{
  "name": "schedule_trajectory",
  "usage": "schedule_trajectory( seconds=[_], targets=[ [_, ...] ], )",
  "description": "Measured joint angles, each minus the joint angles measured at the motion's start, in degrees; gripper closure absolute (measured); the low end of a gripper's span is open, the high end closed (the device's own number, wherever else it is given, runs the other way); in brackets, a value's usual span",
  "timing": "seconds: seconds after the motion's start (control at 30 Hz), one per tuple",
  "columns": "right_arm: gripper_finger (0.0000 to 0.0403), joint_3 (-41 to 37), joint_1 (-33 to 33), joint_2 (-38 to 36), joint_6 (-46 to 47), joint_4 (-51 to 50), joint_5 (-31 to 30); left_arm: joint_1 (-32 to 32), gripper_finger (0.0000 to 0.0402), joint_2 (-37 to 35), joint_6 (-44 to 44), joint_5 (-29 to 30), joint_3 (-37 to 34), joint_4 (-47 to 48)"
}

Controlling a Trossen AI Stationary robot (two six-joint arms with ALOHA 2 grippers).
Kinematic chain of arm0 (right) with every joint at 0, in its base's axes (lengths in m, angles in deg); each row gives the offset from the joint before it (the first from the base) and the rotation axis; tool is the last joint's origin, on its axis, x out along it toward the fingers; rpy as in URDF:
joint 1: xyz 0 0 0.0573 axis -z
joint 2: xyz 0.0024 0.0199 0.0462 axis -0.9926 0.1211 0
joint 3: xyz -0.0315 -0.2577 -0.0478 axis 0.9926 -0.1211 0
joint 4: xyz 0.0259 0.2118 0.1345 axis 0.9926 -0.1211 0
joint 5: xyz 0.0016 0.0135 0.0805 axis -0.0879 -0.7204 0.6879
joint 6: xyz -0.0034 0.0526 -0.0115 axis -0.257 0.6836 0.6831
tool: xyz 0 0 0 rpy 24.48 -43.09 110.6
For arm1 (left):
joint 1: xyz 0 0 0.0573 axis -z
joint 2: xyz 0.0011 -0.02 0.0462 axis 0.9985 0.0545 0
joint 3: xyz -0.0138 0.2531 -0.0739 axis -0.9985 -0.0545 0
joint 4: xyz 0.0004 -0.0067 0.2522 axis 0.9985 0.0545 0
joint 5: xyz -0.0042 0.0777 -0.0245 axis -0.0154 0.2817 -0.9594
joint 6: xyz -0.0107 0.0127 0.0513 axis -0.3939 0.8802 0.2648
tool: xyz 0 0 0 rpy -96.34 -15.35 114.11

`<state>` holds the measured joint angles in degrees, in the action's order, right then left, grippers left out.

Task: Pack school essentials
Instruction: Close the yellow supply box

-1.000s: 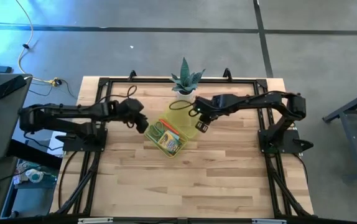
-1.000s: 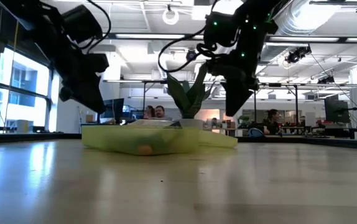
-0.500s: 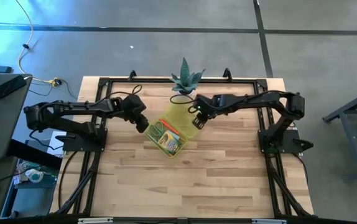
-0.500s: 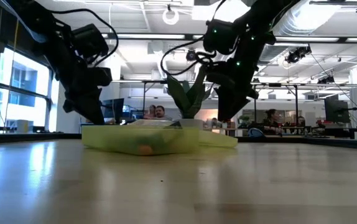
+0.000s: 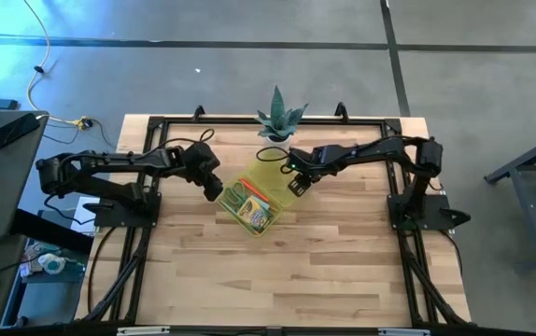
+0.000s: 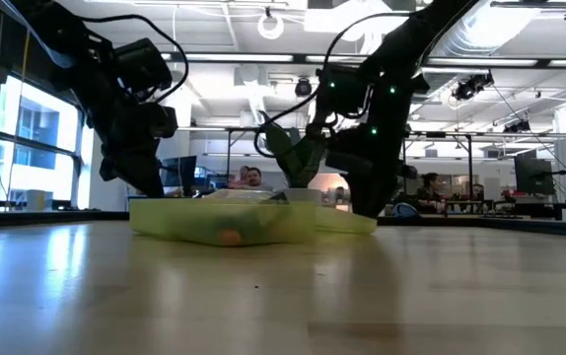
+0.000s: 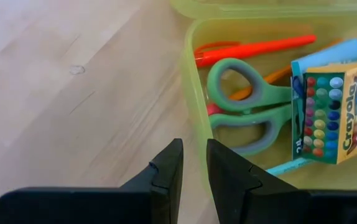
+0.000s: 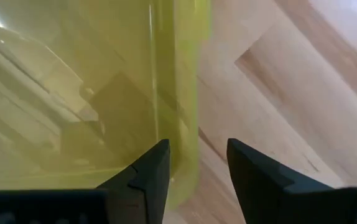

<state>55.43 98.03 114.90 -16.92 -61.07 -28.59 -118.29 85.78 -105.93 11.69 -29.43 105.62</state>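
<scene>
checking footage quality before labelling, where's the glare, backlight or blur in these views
Low view: bright ceiling lights and left window backlight both arms into silhouettes, and the near tabletop is soft. High view: blue glare at the upper left floor. Left wrist view: evenly lit, green-handled scissors and yellow-green crayon box sharp. Right wrist view: translucent yellow-green plastic case lid tints the wood beneath.

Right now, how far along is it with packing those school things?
Mostly done, it seems. The scissors, marker, crayon box and note pad already lie in the yellow-green case. In hand: the right hand straddles the edge of the open lid, and the left hand sits at the case's wall, nearly shut. Left: closing the lid.
</scene>
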Motion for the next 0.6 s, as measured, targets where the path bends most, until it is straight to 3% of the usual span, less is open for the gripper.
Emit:
schedule_trajectory(
  seconds=[0.23,0.6],
  targets=[
    [0.0267,0.0,0.0,1.4,1.4,0.0,0.3,0.0,0.0339,0.0,-1.4,0.0,0.0,0.3],
    [0.0384,0.0,0.0,1.4,2.8,0.6,0.2,3.8,0.0339,0.0,-3.1,0.1,0.0,0.2]
  ],
)
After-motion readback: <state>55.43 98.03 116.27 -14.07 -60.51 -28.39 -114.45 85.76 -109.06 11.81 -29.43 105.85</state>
